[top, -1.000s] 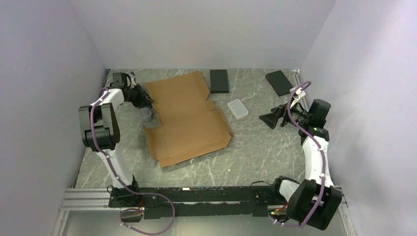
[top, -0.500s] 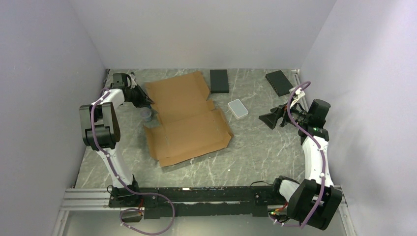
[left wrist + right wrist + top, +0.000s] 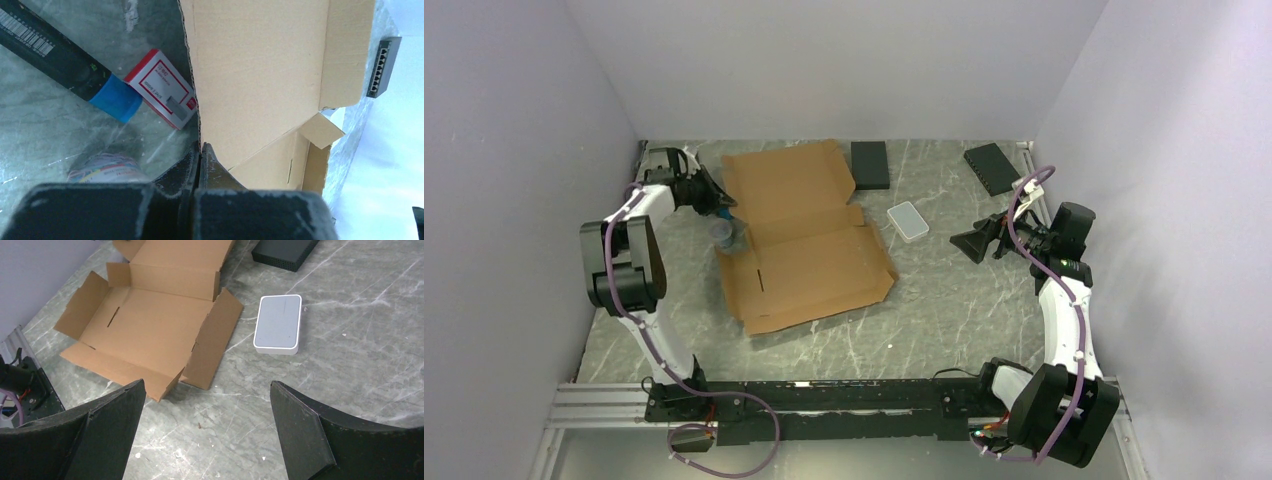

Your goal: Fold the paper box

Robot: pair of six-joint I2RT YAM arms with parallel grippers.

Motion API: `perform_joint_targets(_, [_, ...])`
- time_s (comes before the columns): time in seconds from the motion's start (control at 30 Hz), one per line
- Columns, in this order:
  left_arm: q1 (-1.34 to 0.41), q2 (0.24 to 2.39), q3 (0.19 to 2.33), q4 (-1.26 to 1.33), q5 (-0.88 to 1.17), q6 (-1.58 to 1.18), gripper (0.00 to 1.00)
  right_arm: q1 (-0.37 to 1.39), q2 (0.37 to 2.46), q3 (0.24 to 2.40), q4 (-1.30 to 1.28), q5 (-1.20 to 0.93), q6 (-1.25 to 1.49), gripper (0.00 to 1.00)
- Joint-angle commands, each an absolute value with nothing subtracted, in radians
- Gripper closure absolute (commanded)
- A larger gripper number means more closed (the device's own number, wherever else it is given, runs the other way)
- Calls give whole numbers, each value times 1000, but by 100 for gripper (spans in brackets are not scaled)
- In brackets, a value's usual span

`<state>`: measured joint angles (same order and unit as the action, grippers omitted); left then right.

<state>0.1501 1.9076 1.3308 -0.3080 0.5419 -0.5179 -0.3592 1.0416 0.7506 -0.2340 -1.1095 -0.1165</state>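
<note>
Looking down from the top external view, the paper box [image 3: 809, 235] lies opened out on the table [image 3: 944, 310], left of centre, with its far panel reaching toward the back wall. The left gripper [image 3: 721, 203] sits at the sheet's left edge, near a small greyish object [image 3: 723, 236]. The right gripper [image 3: 972, 243] hangs well apart from the cardboard, with a white case [image 3: 909, 220] between them. In the left wrist view the two fingers are pressed together on the cardboard's ragged left edge, so this pincer is clenched on the box. A red-and-white carton [image 3: 162, 89] and a black bar with a blue end [image 3: 67, 65] lie just beside that edge. In the right wrist view the right pincer is released, its fingers spread wide above bare table and holding nothing. The bite looks thin, right at the rim, so the edge could slip out or tear if the panel is lifted fast. A swinging flap might also drag the carton. With the other arm away, nothing pins the base, so the whole sheet may slide rather than crease.
</note>
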Motion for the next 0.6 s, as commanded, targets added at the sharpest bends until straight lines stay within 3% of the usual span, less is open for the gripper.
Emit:
perform_joint_targets(0.0, [153, 1757, 1288, -160, 569, -488, 100, -357, 1040, 751, -197, -1135, -143, 0])
perform_joint_targets(0.33, [130, 1599, 1149, 110, 668, -469, 100, -352, 1044, 755, -203, -1138, -146, 0])
perform_joint_targets(0.57, [69, 1514, 1114, 124, 665, -406, 100, -325, 1051, 748, -199, -1140, -151, 0])
